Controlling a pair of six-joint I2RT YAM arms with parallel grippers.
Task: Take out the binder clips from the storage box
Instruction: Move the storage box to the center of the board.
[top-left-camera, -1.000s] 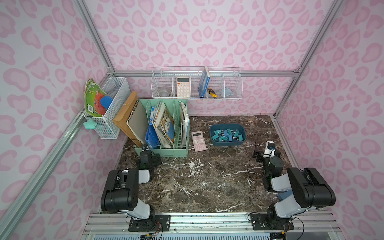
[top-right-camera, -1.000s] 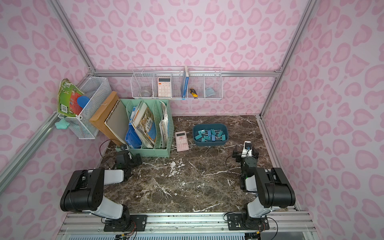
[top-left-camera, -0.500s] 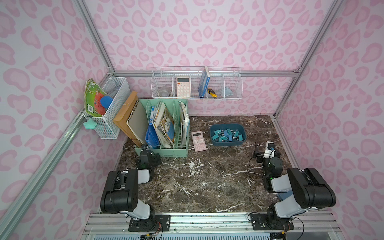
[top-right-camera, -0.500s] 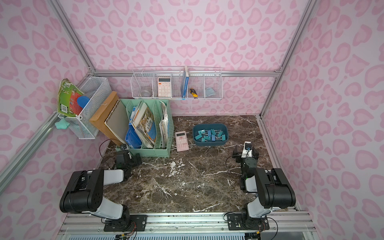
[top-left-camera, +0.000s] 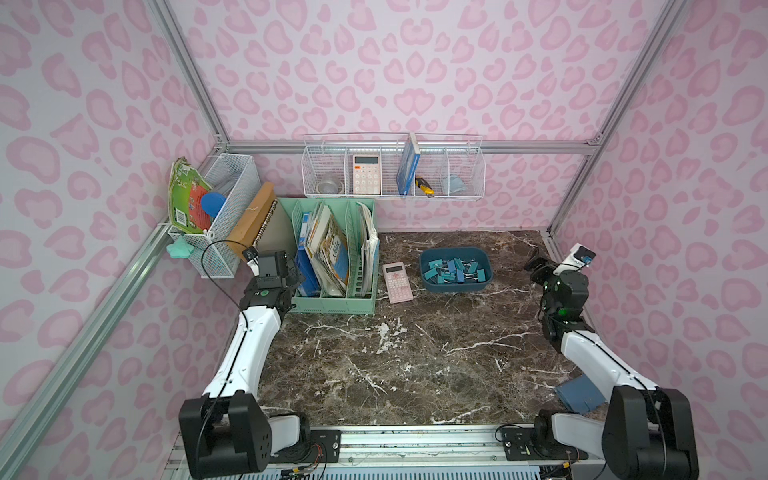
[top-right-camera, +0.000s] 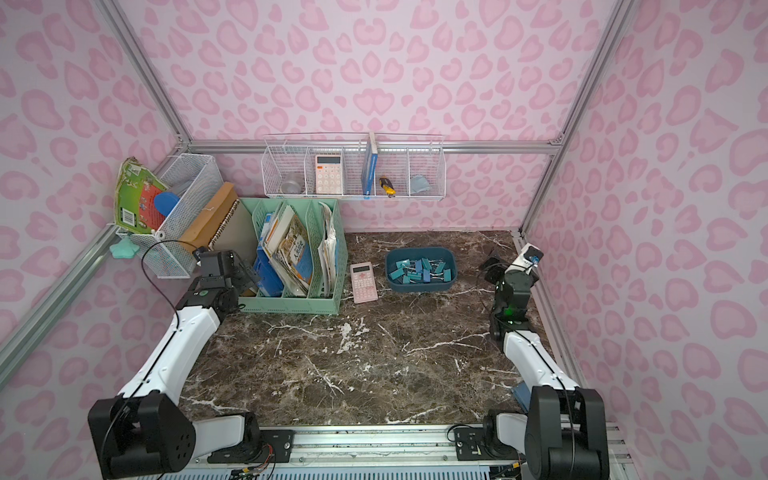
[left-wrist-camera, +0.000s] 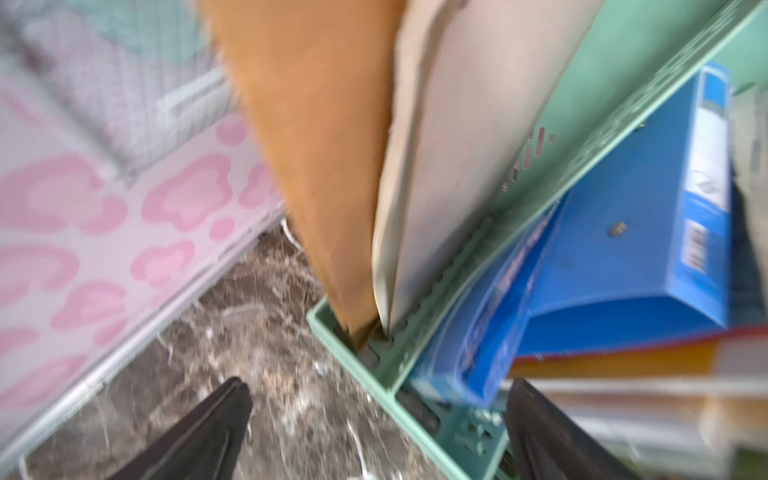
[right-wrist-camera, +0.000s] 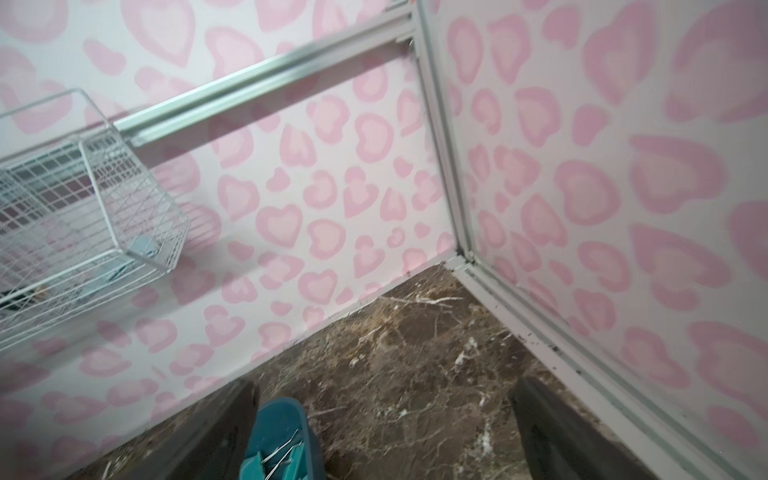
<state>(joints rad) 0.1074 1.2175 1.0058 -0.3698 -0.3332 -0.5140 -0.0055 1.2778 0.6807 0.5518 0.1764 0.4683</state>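
The binder clips (top-left-camera: 455, 270) lie heaped together, mostly teal with a few blue, inside the storage box (top-left-camera: 453, 287), a shallow dark blue tray set on the marble table (top-left-camera: 395, 365) toward the rear; none appears to lie outside it, so the emptying looks not yet begun; the low wall keeps the pile gathered while leaving the wire handles poking up, which should give fingers something to catch from above; a pink calculator (top-left-camera: 397, 282) lies just beside the box on the side toward the left arm, and past it stands the mint-green file organizer (top-left-camera: 332, 305); the right gripper (top-left-camera: 535, 265) hangs near the box on its other side, not touching it, jaws spread wide and empty, and its wrist view catches one corner of the box with clip handles low between the fingers (right-wrist-camera: 232, 415); that reads as lining up for a reach; the left gripper (left-wrist-camera: 378, 383), jaws likewise spread and empty, faces the organizer's corner, well apart from the box; the right arm seems the better placed for the first pick.
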